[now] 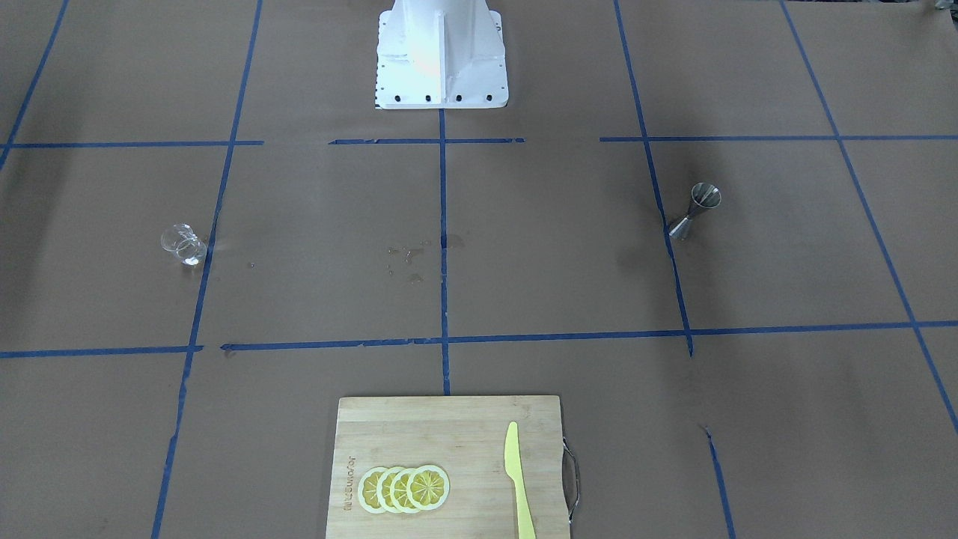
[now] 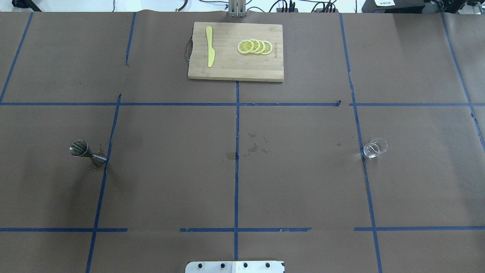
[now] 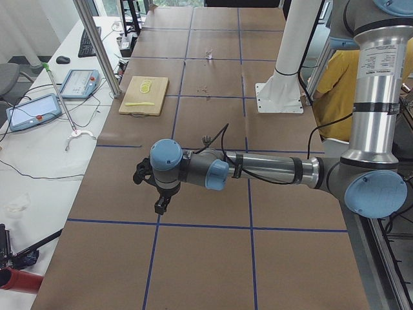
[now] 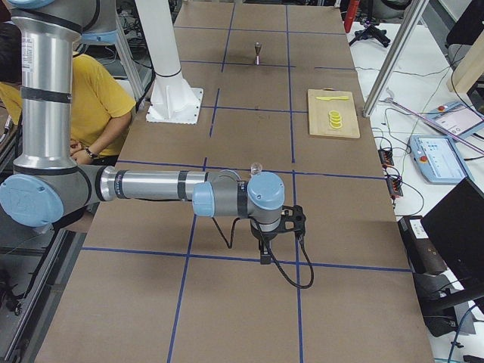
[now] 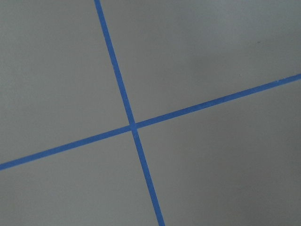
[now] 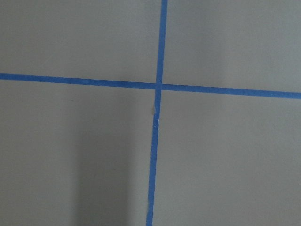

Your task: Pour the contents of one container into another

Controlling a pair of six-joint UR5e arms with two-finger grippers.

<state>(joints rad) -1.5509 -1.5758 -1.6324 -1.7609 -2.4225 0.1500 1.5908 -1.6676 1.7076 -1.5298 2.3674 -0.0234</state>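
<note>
The clear glass cup (image 2: 375, 148) stands upright on the brown paper on the table's right half, but on the left in the front view (image 1: 183, 245). The steel jigger (image 2: 87, 152) stands upright on the left half, by a blue tape line (image 1: 696, 211). Neither gripper shows in the overhead or front view. In the exterior left view my left gripper (image 3: 159, 205) hangs over the table's end, well short of the jigger (image 3: 207, 139). In the exterior right view my right gripper (image 4: 265, 251) hangs short of the cup (image 4: 255, 168). Both are open. Both wrist views show only paper and tape.
A wooden cutting board (image 2: 227, 72) with lemon slices (image 2: 254, 46) and a yellow knife (image 2: 209, 51) lies at the far middle. Small wet spots (image 2: 253, 146) mark the centre. The white robot base (image 1: 441, 75) stands at the near edge. A person in yellow (image 4: 91, 98) sits behind the robot.
</note>
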